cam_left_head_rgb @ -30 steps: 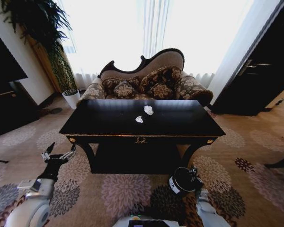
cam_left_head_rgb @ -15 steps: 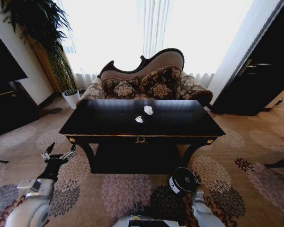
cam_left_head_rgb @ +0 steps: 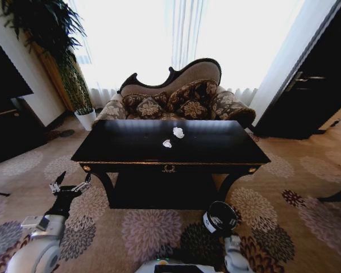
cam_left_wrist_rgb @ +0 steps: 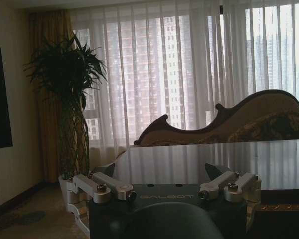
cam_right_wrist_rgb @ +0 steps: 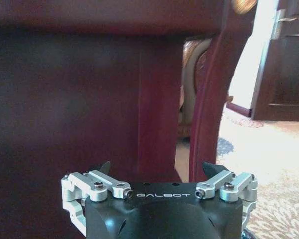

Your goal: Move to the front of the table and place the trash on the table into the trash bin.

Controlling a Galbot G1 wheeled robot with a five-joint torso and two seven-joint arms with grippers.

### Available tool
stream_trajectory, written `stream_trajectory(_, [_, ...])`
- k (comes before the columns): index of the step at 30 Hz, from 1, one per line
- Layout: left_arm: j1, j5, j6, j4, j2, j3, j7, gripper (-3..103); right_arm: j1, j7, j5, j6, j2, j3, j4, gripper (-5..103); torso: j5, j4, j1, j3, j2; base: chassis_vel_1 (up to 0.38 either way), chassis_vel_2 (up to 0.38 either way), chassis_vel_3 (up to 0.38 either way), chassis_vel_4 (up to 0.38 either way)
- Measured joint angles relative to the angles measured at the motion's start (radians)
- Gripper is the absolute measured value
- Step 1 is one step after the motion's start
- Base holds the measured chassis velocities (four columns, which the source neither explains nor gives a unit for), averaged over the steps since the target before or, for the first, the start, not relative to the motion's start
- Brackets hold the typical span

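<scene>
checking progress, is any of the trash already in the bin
No, the white paper lumps lie on the table, while the trash bin stands on the carpet in front.

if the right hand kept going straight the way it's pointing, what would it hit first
Probably the table: the open right hand faces its dark panel under the top, with a curved leg just beside. How far off is unclear.

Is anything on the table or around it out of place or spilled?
Only the trash: two white paper lumps lie near the middle of the black table. Nothing is spilled or damaged. The trash bin stands upright on the carpet in front.
</scene>
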Motion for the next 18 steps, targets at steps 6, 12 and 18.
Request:
stream_trajectory(6, [0.000, 0.000, 0.000, 0.000, 0.000, 0.000, 0.000, 100, -0.175, 0.000, 0.102, -0.003, 0.003, 0.054, 0.256, 100, -0.0001, 0.0002, 0.000, 0.000, 0.000, 0.000, 0.000, 0.000, 0.000])
stream_trajectory(12, [0.000, 0.000, 0.000, 0.000, 0.000, 0.000, 0.000, 100, -0.310, 0.002, 0.111, -0.009, 0.022, 0.128, 0.475, 100, 0.0001, 0.0002, 0.000, 0.000, 0.000, 0.000, 0.000, 0.000, 0.000])
stream_trajectory(18, [0.000, 0.000, 0.000, 0.000, 0.000, 0.000, 0.000, 100, -0.383, 0.008, 0.112, -0.015, 0.027, 0.174, 0.630, 100, 0.0000, 0.0003, 0.000, 0.000, 0.000, 0.000, 0.000, 0.000, 0.000])
